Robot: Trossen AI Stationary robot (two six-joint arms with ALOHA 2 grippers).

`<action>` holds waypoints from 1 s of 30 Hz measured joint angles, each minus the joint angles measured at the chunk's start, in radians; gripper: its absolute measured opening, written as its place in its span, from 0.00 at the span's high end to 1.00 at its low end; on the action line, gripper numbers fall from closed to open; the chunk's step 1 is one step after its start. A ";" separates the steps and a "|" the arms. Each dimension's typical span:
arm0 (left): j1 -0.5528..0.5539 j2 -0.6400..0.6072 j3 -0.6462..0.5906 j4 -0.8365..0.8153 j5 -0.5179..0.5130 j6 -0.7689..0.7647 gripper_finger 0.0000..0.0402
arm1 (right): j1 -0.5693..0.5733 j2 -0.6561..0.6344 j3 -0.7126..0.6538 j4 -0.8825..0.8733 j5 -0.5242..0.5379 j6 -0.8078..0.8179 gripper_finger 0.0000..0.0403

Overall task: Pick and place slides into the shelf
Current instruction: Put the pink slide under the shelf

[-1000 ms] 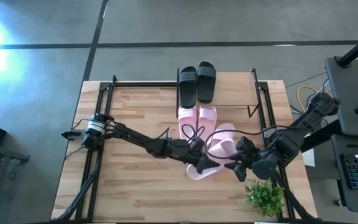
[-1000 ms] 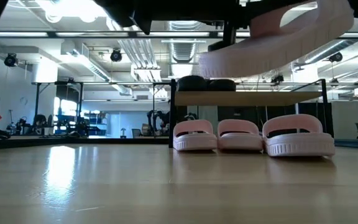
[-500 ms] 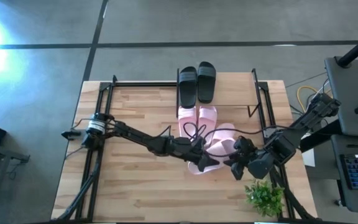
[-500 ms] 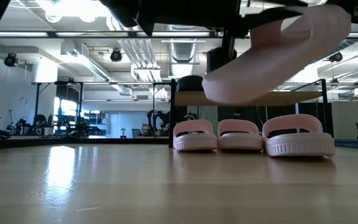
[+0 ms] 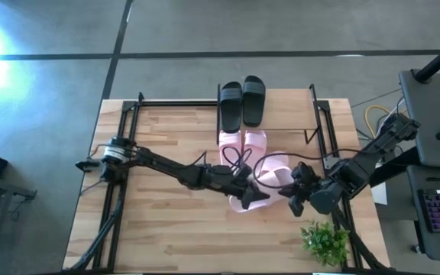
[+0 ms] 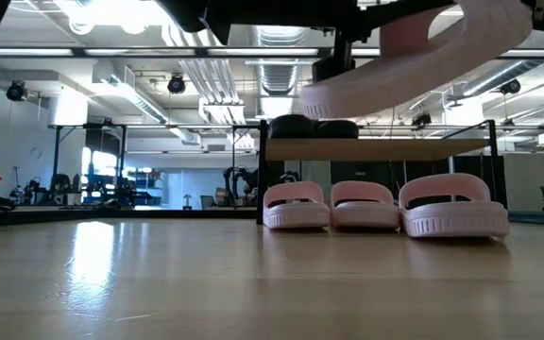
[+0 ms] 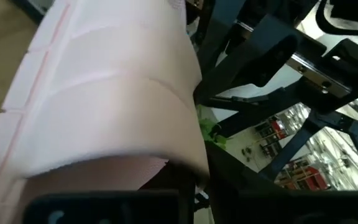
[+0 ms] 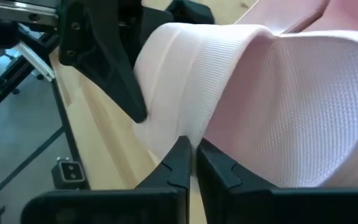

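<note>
Handover in mid-air, judged from the layout. Left end effector (image 5: 252, 195) clamped on a pale pink slide (image 5: 252, 192), held clear above the bench (image 5: 159, 229). Right end effector (image 5: 290, 200) just beside it, fingers (image 8: 188, 163) pressed together at the slide's edge; the right wrist view puts the pink rim right at the tips, but cannot confirm that any of it sits between them.

Advice for doing the step well:
- Confirm a real pinch by the right end effector before loosening the left; shut fingers with nothing between them mean a dropped slide.
- Keep the slide level and high; three pink slides (image 6: 385, 206) stand directly below and beyond, under the shelf (image 6: 376, 149).
- Carry away from the end effectors toward the shelf, where two black slides (image 5: 242, 101) already occupy the wooden tier.
- Aim for the free space beside those on the right end effector's own side, sole down, without nudging the neighbours.
</note>
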 joint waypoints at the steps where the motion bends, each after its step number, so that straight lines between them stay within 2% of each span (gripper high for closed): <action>1: 0.000 -0.010 -0.001 -0.022 -0.004 0.001 0.98 | 0.000 -0.004 0.000 -0.005 0.003 -0.002 0.98; 6: -0.010 -0.058 -0.016 -0.092 -0.042 0.003 0.97 | 0.001 -0.021 -0.001 -0.050 -0.003 -0.009 0.98; 9: -0.012 -0.098 -0.016 -0.146 -0.041 0.008 0.92 | 0.001 -0.024 -0.004 -0.099 -0.013 0.011 0.98; 11: -0.025 -0.139 -0.019 -0.277 -0.043 0.025 0.87 | 0.001 -0.031 -0.005 -0.164 -0.015 0.037 0.98; 16: -0.102 -0.208 -0.029 -0.821 -0.139 0.042 0.71 | 0.017 -0.084 -0.004 -0.246 -0.045 0.050 0.98; 20: -0.166 -0.229 -0.032 -1.081 -0.181 0.003 0.64 | 0.018 -0.149 -0.003 -0.260 -0.177 -0.024 0.98; 25: -0.235 -0.218 -0.034 -1.110 -0.187 -0.025 0.63 | 0.018 -0.266 0.000 -0.278 -0.380 -0.076 0.98; 30: -0.257 -0.175 -0.033 -1.100 -0.199 -0.091 0.63 | 0.016 -0.373 -0.001 -0.348 -0.392 -0.059 0.98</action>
